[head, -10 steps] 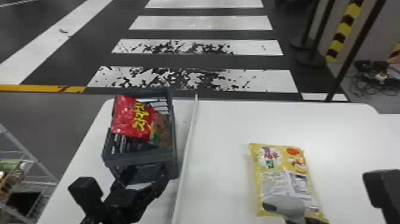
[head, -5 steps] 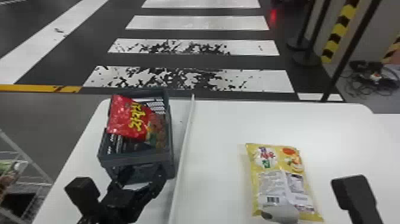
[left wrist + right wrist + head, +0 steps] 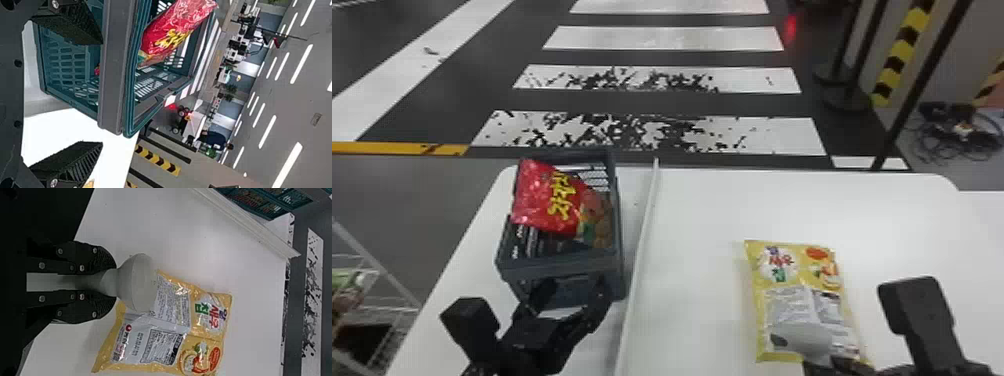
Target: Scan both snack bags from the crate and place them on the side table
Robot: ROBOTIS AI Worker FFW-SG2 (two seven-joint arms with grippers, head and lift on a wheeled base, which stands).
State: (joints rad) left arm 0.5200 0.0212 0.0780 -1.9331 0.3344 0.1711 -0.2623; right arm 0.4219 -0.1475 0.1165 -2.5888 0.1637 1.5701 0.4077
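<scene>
so, head view, the left gripper (image 3: 576, 295) is right by the near end of the crate (image 3: 559, 267), with the red bag (image 3: 537, 200) tilted in it, and the right gripper (image 3: 844, 367) has the scanner (image 3: 804, 337) over the yellow bag (image 3: 792, 300), flat on the table (image 3: 702, 215). left wrist view, the left gripper (image 3: 102, 94) is wide, crate and red bag ahead. right wrist view, the right gripper (image 3: 115, 280) is clamped around the scanner's handle, yellow bag beneath its head.
</scene>
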